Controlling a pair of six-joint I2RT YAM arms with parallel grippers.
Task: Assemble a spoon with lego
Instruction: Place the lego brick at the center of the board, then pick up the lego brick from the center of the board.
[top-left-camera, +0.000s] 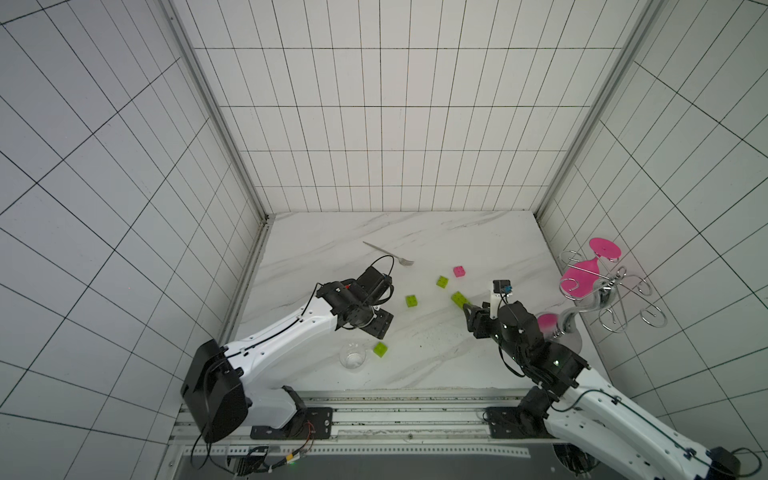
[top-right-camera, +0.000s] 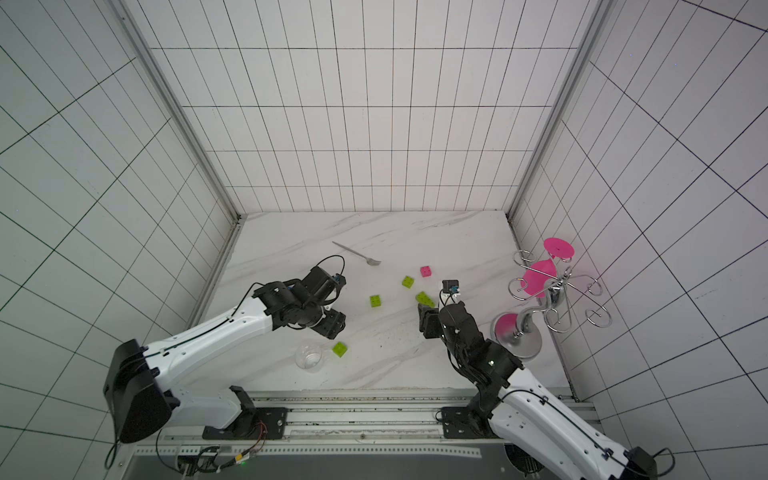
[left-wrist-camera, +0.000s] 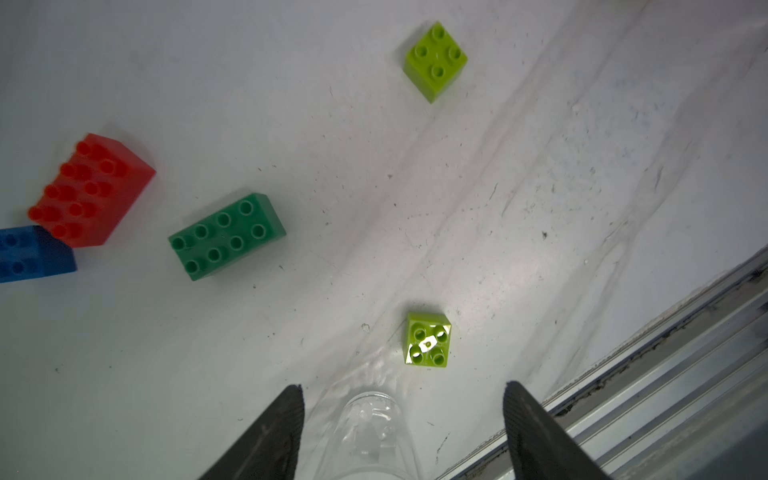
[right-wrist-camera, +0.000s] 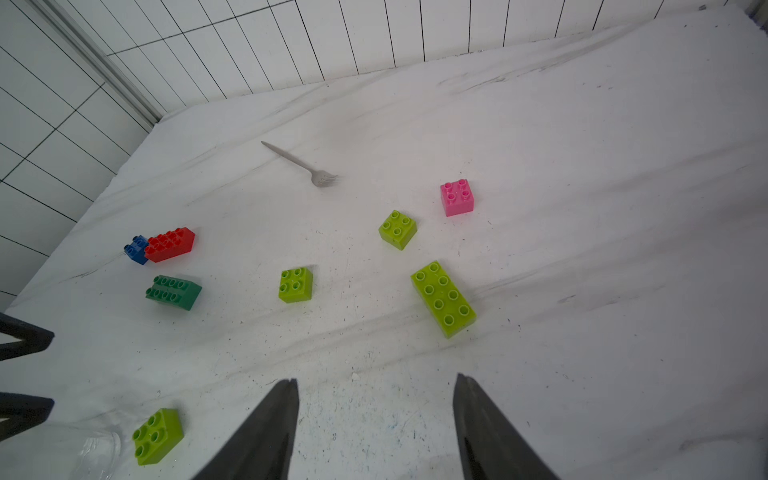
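The lime bricks (right-wrist-camera: 443, 298) are smooth moulded plastic with a soft gloss. The red brick (left-wrist-camera: 91, 189), green brick (left-wrist-camera: 226, 236) and pink brick (right-wrist-camera: 457, 197) have the same finish. The table (right-wrist-camera: 582, 208) looks like white marble with grey veins, satin rather than shiny, peppered with dark scuffs and specks. The fork (right-wrist-camera: 323, 179) is dull grey metal. The glass (left-wrist-camera: 374, 428) is clear and glossy; the stand (top-right-camera: 524, 345) — bright polished chrome. The fingers (left-wrist-camera: 270, 436) are matt black. The walls (top-left-camera: 374, 124) are smooth white tile.
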